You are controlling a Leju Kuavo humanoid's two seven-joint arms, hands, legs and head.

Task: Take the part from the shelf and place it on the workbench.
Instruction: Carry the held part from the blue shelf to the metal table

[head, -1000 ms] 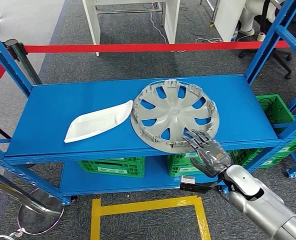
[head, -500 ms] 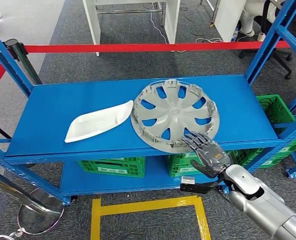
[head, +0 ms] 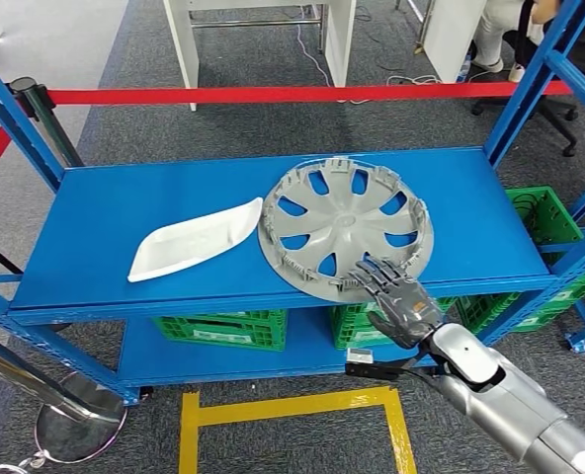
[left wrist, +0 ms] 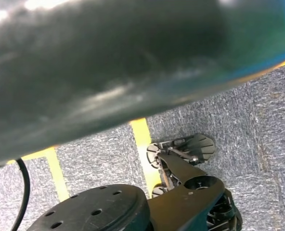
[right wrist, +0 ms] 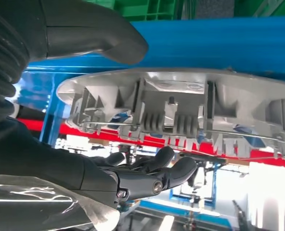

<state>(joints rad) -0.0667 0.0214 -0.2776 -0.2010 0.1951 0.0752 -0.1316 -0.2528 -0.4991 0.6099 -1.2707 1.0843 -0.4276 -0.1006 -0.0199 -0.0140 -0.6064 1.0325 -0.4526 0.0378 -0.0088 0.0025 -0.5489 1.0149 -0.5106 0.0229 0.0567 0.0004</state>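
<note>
On the blue shelf [head: 96, 222] lies one white tray-shaped part [head: 197, 240], at about 9 o'clock from the one grey wheel cover [head: 345, 227], their edges just touching or nearly so. The wheel cover rests flat on the top deck, its 6 o'clock rim overhanging the shelf's front edge a little. The right hand [head: 395, 298] reaches up from 5 o'clock, its fingers [head: 376, 272] spread apart and stretched over the cover's near rim, holding nothing. In the right wrist view the cover's ribbed rim [right wrist: 170, 108] sits between the thick thumb [right wrist: 97, 31] on one side and the dark fingers [right wrist: 159, 171] on the other, with a gap on the finger side; the grasp is not closed. Under the top deck three green crates show, one [head: 222, 326] toward 7 o'clock, one [head: 357, 324] behind the hand, one [head: 546, 222] toward 3 o'clock. One red barrier tape [head: 237, 95] runs behind the shelf at 12 o'clock. The left hand's fingers cannot be judged: its wrist view is blurred and dark.
</note>
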